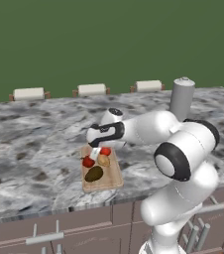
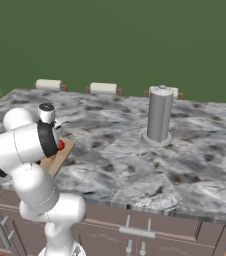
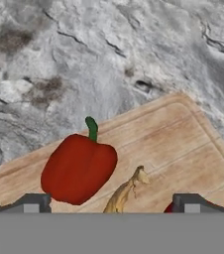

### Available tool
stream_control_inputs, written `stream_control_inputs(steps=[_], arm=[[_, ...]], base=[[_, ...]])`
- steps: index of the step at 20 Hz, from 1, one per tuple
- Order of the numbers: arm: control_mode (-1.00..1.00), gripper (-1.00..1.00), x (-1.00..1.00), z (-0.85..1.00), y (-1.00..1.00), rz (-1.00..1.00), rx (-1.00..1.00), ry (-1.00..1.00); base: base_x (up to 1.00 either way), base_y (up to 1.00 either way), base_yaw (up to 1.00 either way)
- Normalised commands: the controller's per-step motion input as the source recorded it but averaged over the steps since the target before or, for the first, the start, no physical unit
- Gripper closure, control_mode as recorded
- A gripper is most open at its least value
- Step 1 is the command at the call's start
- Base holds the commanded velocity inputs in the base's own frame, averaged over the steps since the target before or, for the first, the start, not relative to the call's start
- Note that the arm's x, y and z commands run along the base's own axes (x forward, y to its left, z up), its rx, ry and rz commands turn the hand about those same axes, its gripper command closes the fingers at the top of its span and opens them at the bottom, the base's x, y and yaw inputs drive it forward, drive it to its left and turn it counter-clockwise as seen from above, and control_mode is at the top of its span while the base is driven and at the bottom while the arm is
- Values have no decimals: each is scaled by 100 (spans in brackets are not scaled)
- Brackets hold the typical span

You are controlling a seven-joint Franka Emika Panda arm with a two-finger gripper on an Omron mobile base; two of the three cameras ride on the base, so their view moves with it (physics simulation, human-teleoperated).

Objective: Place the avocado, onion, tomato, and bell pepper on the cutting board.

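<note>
- cutting board (image 1: 113,177) holds avocado (image 1: 93,173), onion (image 1: 103,160), tomato (image 1: 105,151), bell pepper (image 3: 78,167)
- avocado's long axis runs lower-left to upper-right
- gripper (image 3: 111,203) jaws wide open, empty

A grey-veined marble tabletop (image 1: 34,134) is spanning the middle of the left base view. A flat rectangular light wooden cutting board (image 1: 113,178) is lying on it near its front edge, at lower centre. A tall grey cylindrical canister (image 2: 159,114) is standing upright on it, right of centre in the right base view.
</note>
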Motion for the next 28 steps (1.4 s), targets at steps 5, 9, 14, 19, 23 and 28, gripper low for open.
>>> stream_control_inputs(steps=[5, 9, 14, 19, 23, 28], arm=[[-100, -100, -16, 74, 0, 0, 9, -6], [-100, -100, -24, 83, -9, 0, 10, -4], [-100, -100, -54, 79, -39, -2, 12, 0], [-100, -100, -71, 64, -54, -8, 9, 0], [-100, -100, -72, 54, -61, -11, 8, 0], [-100, -100, -63, 45, -57, -14, 7, 0]], base=[[0, 0, 0], [0, 0, 0], [0, 0, 0], [0, 0, 0], [0, 0, 0], [0, 0, 0]])
